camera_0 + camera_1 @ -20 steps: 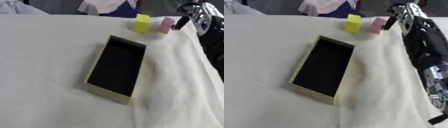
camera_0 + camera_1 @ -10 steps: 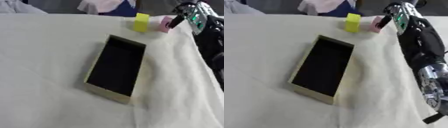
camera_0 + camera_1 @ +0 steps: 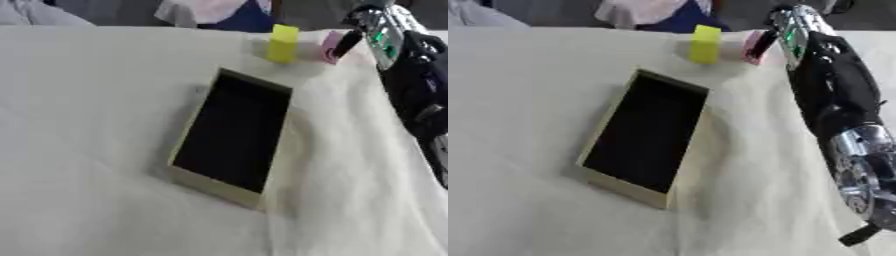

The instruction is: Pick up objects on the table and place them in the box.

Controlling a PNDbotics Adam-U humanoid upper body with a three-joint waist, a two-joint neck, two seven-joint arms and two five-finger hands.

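A white cloth covers the table. The box sits near the middle of it. The box is long and flat, with pale yellow walls and a black inside. It lies a bit askew, and nothing shows inside it.

Past the far end of the box, a little to the right, a yellow block stands upright on the cloth. Just to the right of it is a pink block. The two blocks are near each other but do not touch. Both are outside the box.

To the right of the box, the right arm reaches up along the side of the table, black with a silver part lower down. The right hand is at the far end, right by the pink block. A dark finger lies against the right side of the pink block and seems to touch it. The hand is blurry, so I cannot tell if its fingers are spread or curled round the block.

The left hand does not show.
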